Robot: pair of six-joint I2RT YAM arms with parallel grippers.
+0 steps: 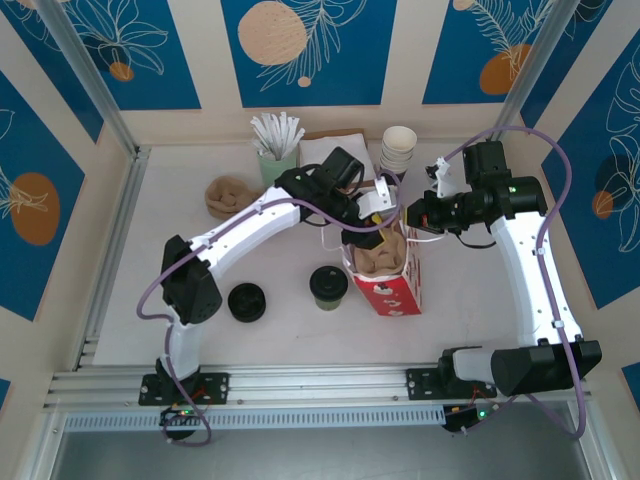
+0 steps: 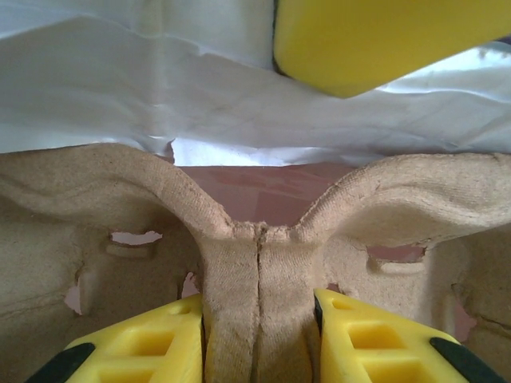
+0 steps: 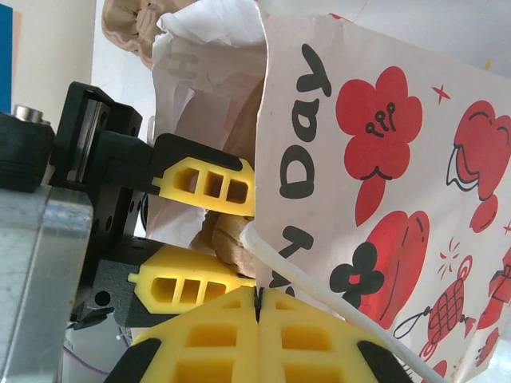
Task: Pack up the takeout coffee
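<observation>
White table [image 1: 280,330], blue leaf-print walls [image 1: 140,50], coffee not yet bagged.
Low in the overhead view's centre stood the takeout coffee [image 1: 328,287], just left of the red-and-white bag [image 1: 395,290]. It looked light, thin-walled and crushable, so best held round its sides below the lid. Beyond it, the left gripper [image 2: 259,319] pinched the pulp carrier [image 2: 259,263] inside the bag, and the right gripper [image 3: 257,307] was clamped on the bag's top rim.

walls [image 1: 310,50]: blue panels, orange discs, cream strips | table [image 1: 285,345]: white | frame [image 1: 300,378]: aluminium
</observation>
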